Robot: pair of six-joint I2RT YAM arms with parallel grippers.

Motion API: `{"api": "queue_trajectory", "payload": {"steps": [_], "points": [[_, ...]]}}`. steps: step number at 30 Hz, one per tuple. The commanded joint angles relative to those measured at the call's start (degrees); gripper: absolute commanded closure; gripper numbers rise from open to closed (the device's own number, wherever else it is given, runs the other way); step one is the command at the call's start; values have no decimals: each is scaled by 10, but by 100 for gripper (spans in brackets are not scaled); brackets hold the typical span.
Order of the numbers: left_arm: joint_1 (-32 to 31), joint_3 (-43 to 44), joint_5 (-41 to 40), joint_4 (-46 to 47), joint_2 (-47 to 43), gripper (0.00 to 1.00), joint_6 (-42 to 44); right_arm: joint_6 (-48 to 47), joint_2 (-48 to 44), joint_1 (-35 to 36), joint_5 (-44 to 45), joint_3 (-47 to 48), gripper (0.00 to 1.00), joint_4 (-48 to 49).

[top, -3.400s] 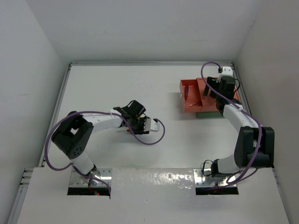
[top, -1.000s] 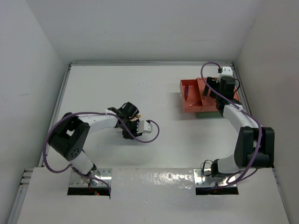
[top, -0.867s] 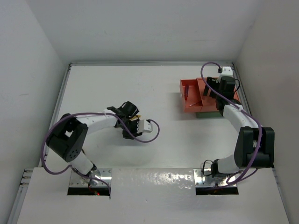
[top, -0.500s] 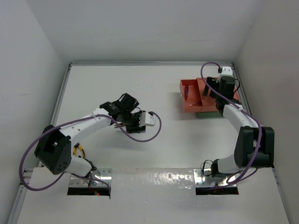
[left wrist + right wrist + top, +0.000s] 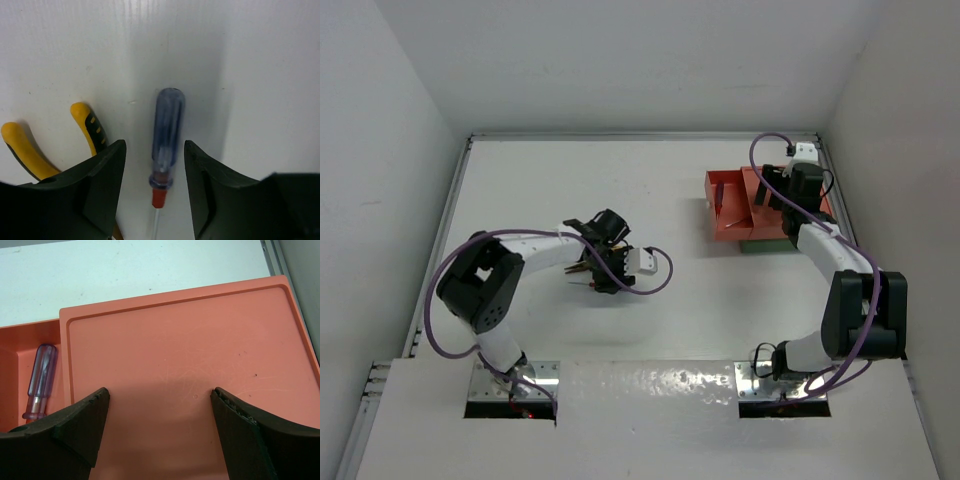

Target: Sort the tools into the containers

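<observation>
While my left gripper (image 5: 154, 170) straddles the blue-handled screwdriver (image 5: 167, 125), jaws apart, my right gripper (image 5: 159, 405) hangs open-jawed over the orange-red tray (image 5: 175, 340) by the far right corner.

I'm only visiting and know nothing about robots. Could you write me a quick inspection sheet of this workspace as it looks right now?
Surface: white table.
Job's things: blue-handled screwdriver and yellow-handled pliers lie side by side on the table. A second screwdriver lies inside the orange tray. A dark tray edge shows beneath it.
Clutter: nothing seen.
Grippers: left gripper is open and straddles the blue handle. Right gripper is open above the orange tray and holds nothing.
Cables: purple cables loop along both arms.
Surroundings: plain white walls.
</observation>
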Motion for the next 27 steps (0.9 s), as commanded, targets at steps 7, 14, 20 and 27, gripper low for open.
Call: {"api": "queue_trajectory", "payload": {"steps": [7,14,20,27], "points": [[6,-1,-18,38,60,60,2,-7,41,0,-4,-40,18,-164],[4,-27,-20,38,50,95,1,-4,41,0,-3,-42,18,-159],[5,55,146,65,-26,100,-196,9,47,0,-9,-43,18,-154],[4,113,150,323,-91,100,-455,53,49,0,-18,-50,19,-121]]}}
